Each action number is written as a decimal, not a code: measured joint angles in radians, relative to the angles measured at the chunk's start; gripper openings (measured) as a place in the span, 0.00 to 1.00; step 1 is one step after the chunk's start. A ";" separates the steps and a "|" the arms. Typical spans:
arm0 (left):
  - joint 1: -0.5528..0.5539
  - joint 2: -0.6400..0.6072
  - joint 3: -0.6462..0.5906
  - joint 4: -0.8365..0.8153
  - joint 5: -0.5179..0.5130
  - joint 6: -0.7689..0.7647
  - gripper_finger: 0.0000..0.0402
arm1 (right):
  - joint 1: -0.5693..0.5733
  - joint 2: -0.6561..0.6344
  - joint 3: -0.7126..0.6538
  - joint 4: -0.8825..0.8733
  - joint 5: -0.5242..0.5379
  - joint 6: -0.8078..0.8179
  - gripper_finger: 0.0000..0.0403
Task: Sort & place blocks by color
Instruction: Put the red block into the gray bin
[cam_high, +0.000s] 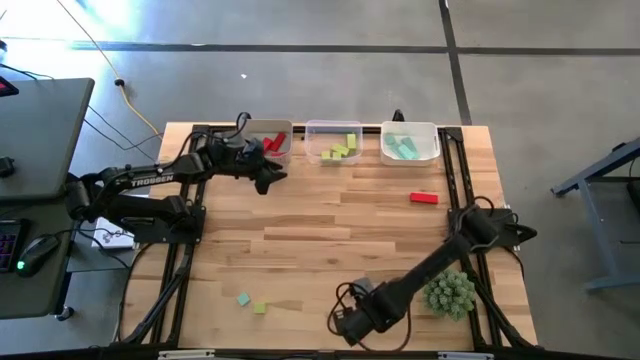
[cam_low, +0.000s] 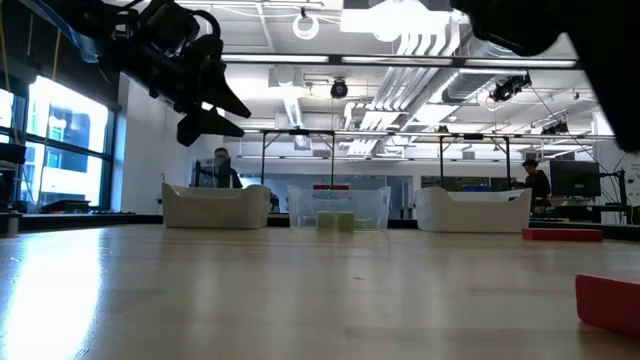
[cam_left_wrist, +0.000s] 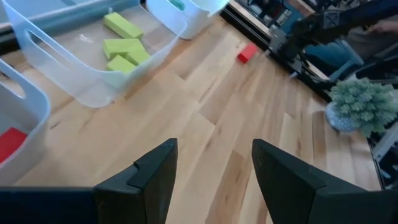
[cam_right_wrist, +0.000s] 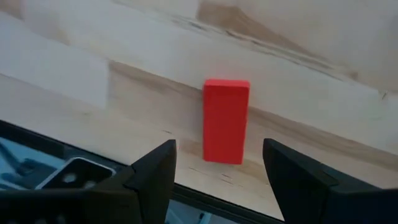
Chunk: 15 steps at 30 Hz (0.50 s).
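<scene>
My left gripper (cam_high: 266, 180) (cam_left_wrist: 214, 149) hangs open and empty above the table, just near of the left bin (cam_high: 283, 150), which holds red blocks (cam_high: 272, 143). The middle bin (cam_high: 333, 128) holds yellow-green blocks (cam_left_wrist: 124, 46), and the right bin (cam_high: 432, 140) holds teal ones (cam_high: 404, 148). My right gripper (cam_high: 345, 325) (cam_right_wrist: 219, 144) is open at the table's near edge. A red block (cam_right_wrist: 225, 121) lies flat on the wood just ahead of its fingertips, in line with the gap, untouched. Another red block (cam_high: 424, 198) lies near the right bin. A teal block (cam_high: 243, 298) and a yellow-green block (cam_high: 260, 308) lie near-left.
A spiky green plant-like ball (cam_high: 450, 293) stands on the table beside my right arm's forearm. Dark frame rails (cam_high: 455, 180) run along the table's left and right sides. Bare wood (cam_high: 330, 235) lies between the bins and the near edge. People stand in the room beyond.
</scene>
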<state>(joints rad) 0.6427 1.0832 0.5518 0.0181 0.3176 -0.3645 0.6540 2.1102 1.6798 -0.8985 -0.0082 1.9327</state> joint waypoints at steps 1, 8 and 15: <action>-0.006 0.000 0.000 0.000 0.000 0.000 0.49 | 0.005 0.007 0.000 0.001 0.000 0.004 0.56; -0.029 0.000 0.000 0.000 -0.065 0.037 0.49 | 0.016 0.055 0.000 0.052 0.000 -0.003 0.56; -0.030 0.000 0.000 -0.006 -0.068 0.045 0.49 | 0.018 0.095 0.000 0.071 -0.008 -0.003 0.56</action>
<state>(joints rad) 0.6132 1.0832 0.5518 0.0117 0.2497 -0.3191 0.6717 2.2050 1.6798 -0.8273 -0.0158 1.9292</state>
